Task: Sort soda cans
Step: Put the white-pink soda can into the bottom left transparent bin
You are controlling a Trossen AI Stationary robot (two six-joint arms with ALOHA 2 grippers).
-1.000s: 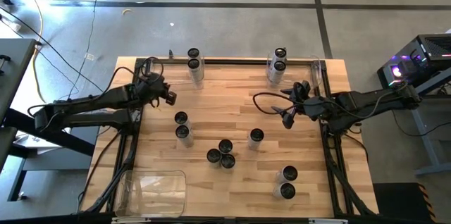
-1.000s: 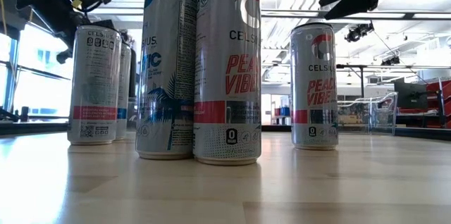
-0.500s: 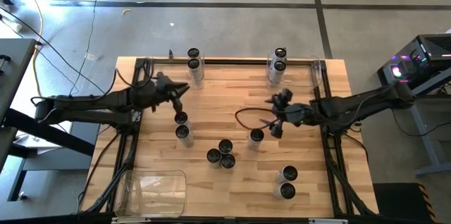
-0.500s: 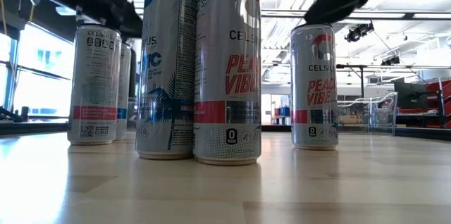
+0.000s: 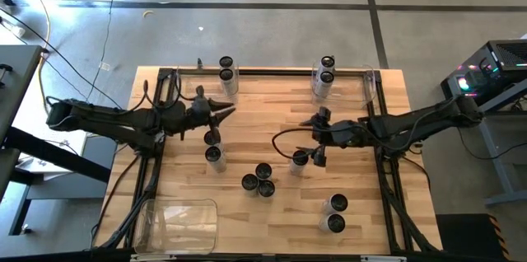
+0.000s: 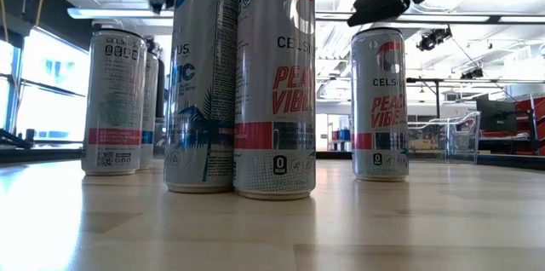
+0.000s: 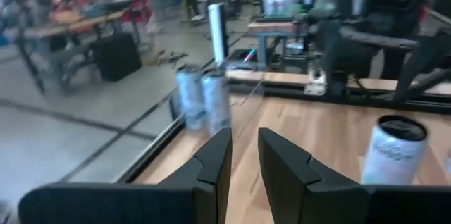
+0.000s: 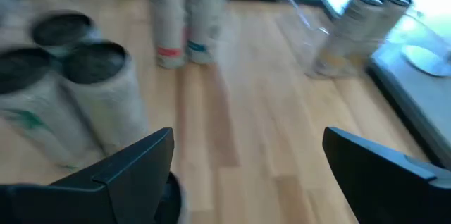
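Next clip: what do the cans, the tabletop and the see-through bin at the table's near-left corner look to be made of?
Soda cans: likely thin metal, with a glossy printed silver-white wrap that catches highlights and shiny rims around dark tops.
Tabletop: wood, apparently butcher-block; parallel light planks with visible grain and a smooth, faintly reflective finish.
Bin: probably clear plastic; the planks show through its walls and its edges glint.

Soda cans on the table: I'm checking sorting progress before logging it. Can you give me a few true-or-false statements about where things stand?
1. The right gripper is open beside a lone soda can. True.
2. The left gripper holds a can. False: its fingers are nearly shut on nothing.
3. Three cans cluster mid-table. True.
4. The near clear bin holds cans. False: it holds none.
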